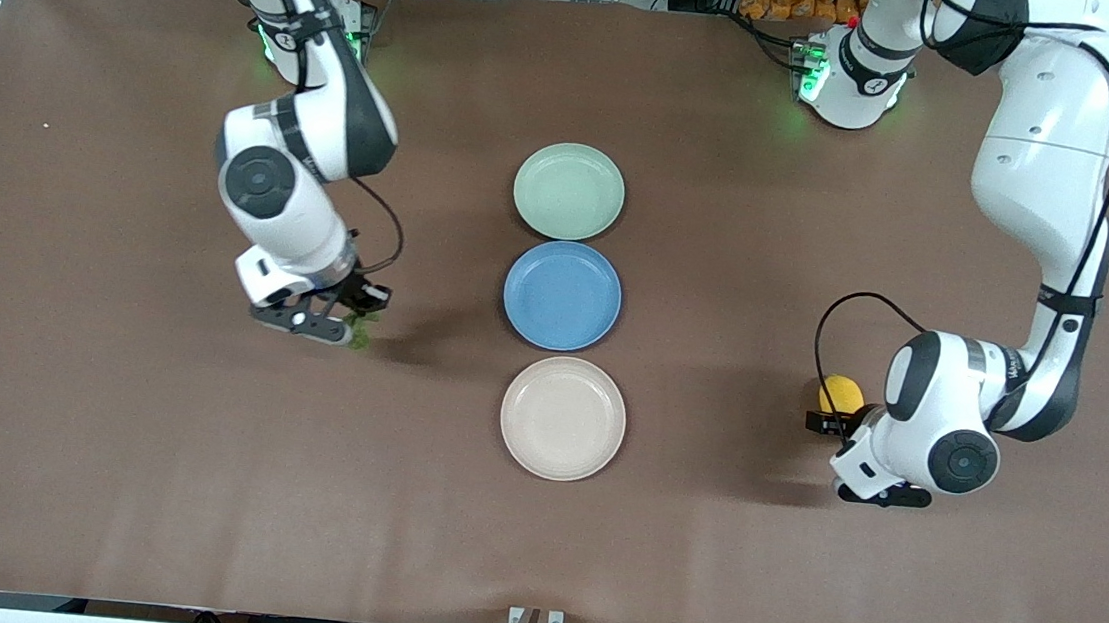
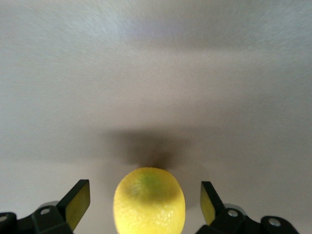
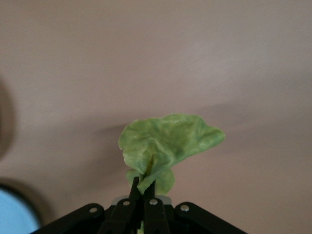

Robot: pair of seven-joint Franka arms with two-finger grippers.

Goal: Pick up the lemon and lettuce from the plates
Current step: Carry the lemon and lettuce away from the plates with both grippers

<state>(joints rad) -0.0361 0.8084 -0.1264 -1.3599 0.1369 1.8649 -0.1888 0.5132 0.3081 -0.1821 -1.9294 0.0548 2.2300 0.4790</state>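
Three plates sit in a row down the middle of my table [image 1: 99,472]: the mint green plate [image 1: 568,191] farthest from the front camera, the blue plate [image 1: 562,295] next, and the beige plate [image 1: 562,418] nearest, and I see all three bare. Toward the left arm's end of the table, the left gripper [image 2: 145,204] is down low with its fingers [image 2: 78,202] spread wide on either side of the lemon [image 2: 149,201], a clear gap showing on both sides, so I read it as released. From the front camera the lemon [image 1: 840,393] rests on the brown cloth, well apart from the plates. Toward the right arm's end, the right gripper [image 3: 143,195] has its fingers pinched together on the stem of the lettuce [image 3: 168,144], the crinkled leaf fanning out past the tips. The lettuce [image 1: 361,332] hangs over bare table beside the blue plate, well clear of it.
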